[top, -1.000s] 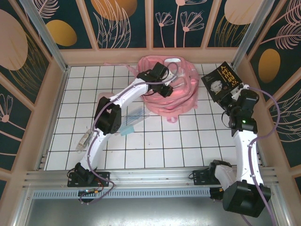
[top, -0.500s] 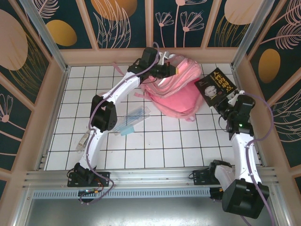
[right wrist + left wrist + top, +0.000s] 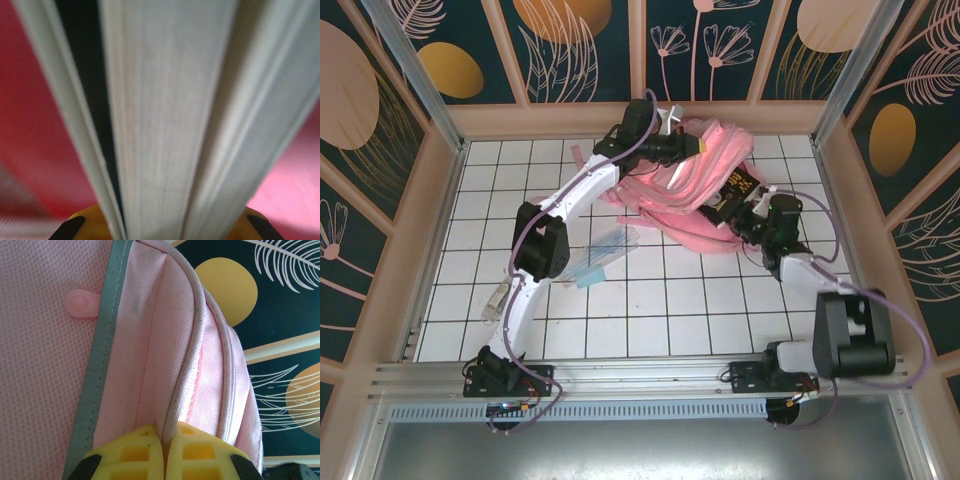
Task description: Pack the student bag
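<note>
The student bag is a soft pink backpack lying at the back of the tiled table. My left gripper is shut on its upper rim and holds it lifted. In the left wrist view the yellow fingers pinch a piped seam of the bag beside a grey strip. My right gripper is shut on a black book, whose far end sits in the bag's mouth. In the right wrist view the book's white page edges stand between the fingers of the right gripper, with pink fabric on both sides.
A flat clear sleeve with blue inside lies left of the bag, near the left arm's elbow. A small clear item rests at the left of the table. Wooden walls ring the tiles; the front tiles are bare.
The left gripper has raised the bag's rim toward the back wall. The right arm has swung the book from the right wall leftward and down into the bag's mouth.
</note>
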`<state>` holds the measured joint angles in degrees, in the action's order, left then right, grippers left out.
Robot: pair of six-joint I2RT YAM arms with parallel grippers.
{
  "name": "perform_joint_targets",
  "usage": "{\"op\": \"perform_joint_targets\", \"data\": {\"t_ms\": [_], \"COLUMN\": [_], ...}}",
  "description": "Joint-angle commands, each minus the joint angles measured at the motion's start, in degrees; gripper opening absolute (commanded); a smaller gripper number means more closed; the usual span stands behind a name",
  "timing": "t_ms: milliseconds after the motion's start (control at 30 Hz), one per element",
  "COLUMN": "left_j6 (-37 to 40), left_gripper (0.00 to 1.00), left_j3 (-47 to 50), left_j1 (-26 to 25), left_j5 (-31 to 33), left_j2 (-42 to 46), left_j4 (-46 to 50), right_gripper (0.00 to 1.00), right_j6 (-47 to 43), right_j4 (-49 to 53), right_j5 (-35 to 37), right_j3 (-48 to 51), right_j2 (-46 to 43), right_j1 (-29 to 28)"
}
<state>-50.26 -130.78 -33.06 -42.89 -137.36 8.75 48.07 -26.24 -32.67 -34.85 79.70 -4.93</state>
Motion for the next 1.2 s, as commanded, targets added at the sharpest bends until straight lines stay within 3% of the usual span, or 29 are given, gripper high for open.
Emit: {"op": "perform_joint_targets", "data": {"t_ms": [0,267,400,433,600,700,867,1167], "left_j6": [-0.2,-0.5,0.1,0.3,1.5,0.5,-0.6,-4.1], "left_gripper": [0.0,0.0,0.0,0.0,0.0,0.0,0.0,0.0], "left_j3": [-0.1,0.6,1.6,1.8,2.6,3.2,3.1,5.2], "left_j1": [-0.1,-0.2,-0.2,-0.2,0.1,0.4,0.6,0.6], "left_j5": [-2.9,-3.4,-3.3,-3.1,-2.0,-2.2,-1.4,1.3], "left_j2": [6.7,7.8,8.3,8.4,8.1,7.7,7.3,7.0], "left_j4": [-7.6,-7.9,-7.9,-7.7,-6.4,-7.4,-9.0,-13.4], "right_gripper": [0.0,0.0,0.0,0.04,0.5,0.63,0.73,0.75], "right_j6": [-2.0,2.5,3.6,3.5,0.0,-4.0,-12.2,-25.1], "right_j4": [-17.2,-25.2,-23.7,-22.5,-10.4,0.3,20.5,45.0], "right_j5": [-4.9,-7.1,-4.0,-3.2,-0.9,1.6,7.0,19.5], "right_j3": [-6.3,-17.8,-20.2,-20.3,-19.5,-18.5,-17.4,-18.6], "right_j2": [7.0,27.5,30.9,30.7,24.9,18.8,7.7,-10.6], "right_j1": [-1.4,-4.7,-5.5,-5.5,-4.3,-3.3,-0.2,5.8]}}
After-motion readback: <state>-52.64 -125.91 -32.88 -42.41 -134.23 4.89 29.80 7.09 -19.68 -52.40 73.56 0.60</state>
